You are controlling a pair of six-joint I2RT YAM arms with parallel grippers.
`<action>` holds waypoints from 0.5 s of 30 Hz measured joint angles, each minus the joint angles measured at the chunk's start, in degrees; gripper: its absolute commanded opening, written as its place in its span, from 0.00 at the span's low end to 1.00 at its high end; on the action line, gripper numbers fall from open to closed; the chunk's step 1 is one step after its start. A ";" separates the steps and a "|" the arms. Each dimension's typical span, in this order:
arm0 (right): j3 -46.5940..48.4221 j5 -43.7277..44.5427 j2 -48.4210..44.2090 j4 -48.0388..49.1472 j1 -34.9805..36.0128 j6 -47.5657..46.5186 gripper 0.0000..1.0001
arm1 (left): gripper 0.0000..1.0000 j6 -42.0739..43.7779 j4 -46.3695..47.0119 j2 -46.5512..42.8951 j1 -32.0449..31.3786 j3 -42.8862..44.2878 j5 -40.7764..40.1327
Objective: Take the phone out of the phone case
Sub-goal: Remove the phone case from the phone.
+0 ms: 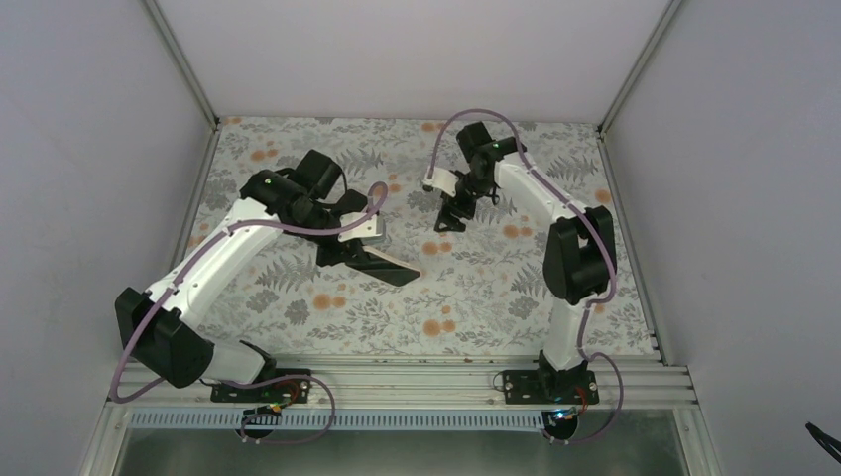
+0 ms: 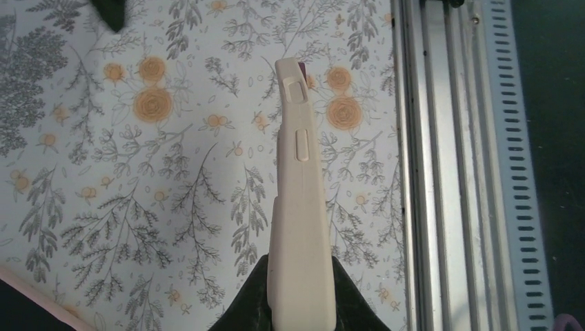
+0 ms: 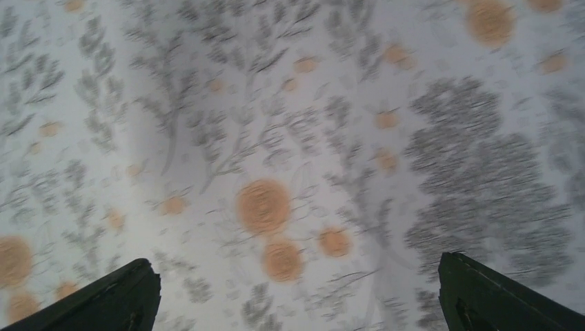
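Note:
My left gripper [image 1: 349, 238] is shut on the phone case [image 2: 300, 207]. In the left wrist view the pale pink shell is edge-on, running up from between my dark fingers [image 2: 248, 303], with its side buttons showing. The phone [image 1: 375, 262] sits in the case, its dark screen facing up in the top view, held tilted well above the table left of centre. Only a dark sliver of the phone [image 2: 302, 67] shows at the case's far tip. My right gripper [image 1: 448, 220] is open and empty over the floral cloth further back; its fingers [image 3: 103, 300] are wide apart and that view is blurred.
The floral tablecloth [image 1: 496, 288] covers the table. An aluminium rail [image 1: 417, 382] runs along the near edge and shows in the left wrist view [image 2: 441, 165] to the right of the case. White walls and metal frame posts enclose the back and both sides.

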 measured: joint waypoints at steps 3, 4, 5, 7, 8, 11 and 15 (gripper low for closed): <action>-7.17 -1.20 -4.39 0.35 0.72 -0.46 1.00 | 0.02 -1.22 2.80 -0.37 0.09 -1.38 -1.11; -9.25 -1.64 -5.95 0.28 0.96 -0.59 0.99 | 0.02 -1.75 4.35 -0.72 0.28 -2.14 -1.55; -11.08 -2.12 -7.48 0.35 1.20 -0.63 0.99 | 0.02 -2.36 5.88 -1.03 0.59 -2.82 -1.99; -14.45 -3.19 -10.84 0.39 1.99 -0.61 0.99 | 0.02 -3.13 8.26 -1.20 1.46 -3.48 -2.21; -15.74 -3.89 -12.39 0.68 2.40 -0.59 0.99 | 0.02 -3.41 9.22 -1.09 1.75 -3.50 -2.16; -18.36 -5.97 -16.28 1.92 3.48 -0.39 0.98 | 0.02 -3.91 11.37 0.07 2.47 -3.17 -1.73; -19.63 -7.21 -18.49 3.96 4.37 0.35 0.97 | 0.02 -4.02 11.69 2.01 2.51 -2.64 -0.37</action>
